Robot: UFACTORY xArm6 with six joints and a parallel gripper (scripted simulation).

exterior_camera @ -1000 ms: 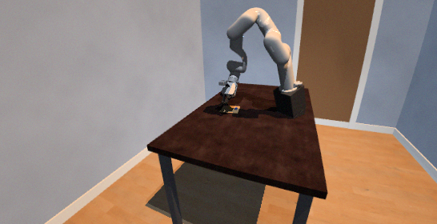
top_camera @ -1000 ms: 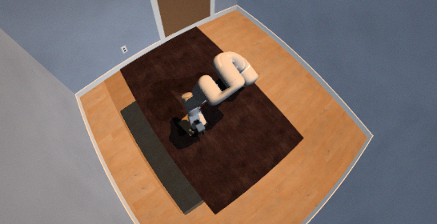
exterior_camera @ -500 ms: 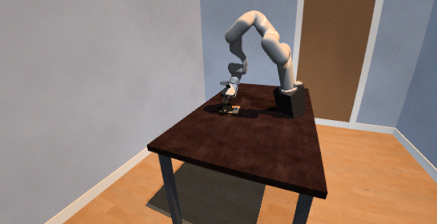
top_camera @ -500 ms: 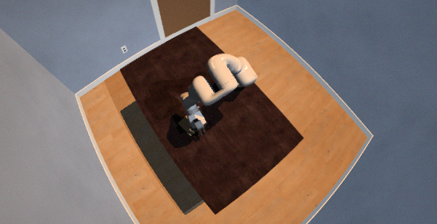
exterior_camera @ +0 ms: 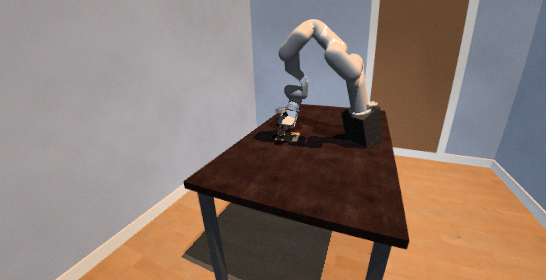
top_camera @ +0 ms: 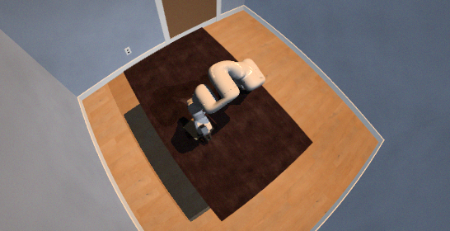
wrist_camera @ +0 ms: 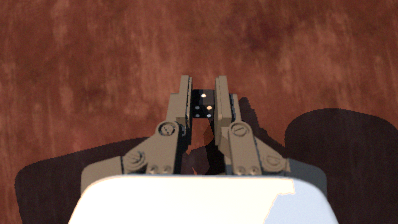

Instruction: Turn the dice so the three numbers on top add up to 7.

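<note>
My gripper (wrist_camera: 203, 90) is shut on a black die (wrist_camera: 203, 104) with light pips. In the wrist view the die sits between the fingertips. One of its faces shows a single pip and another shows four. In the exterior view the gripper (exterior_camera: 280, 134) is low over the table beside the small pale mat (exterior_camera: 297, 139) or over its edge; the exact height is unclear. A tiny blue patch (exterior_camera: 295, 135) on the mat looks like a die. A third die cannot be made out. In the top view the arm and its shadow cover much of that area.
The dark brown table (top_camera: 255, 154) (exterior_camera: 310, 182) carries the arm's black base (exterior_camera: 362, 128) at its far right side in the exterior view. The table's long edge lies close to the gripper in the top view. Wide shadows of the arm fall around the gripper.
</note>
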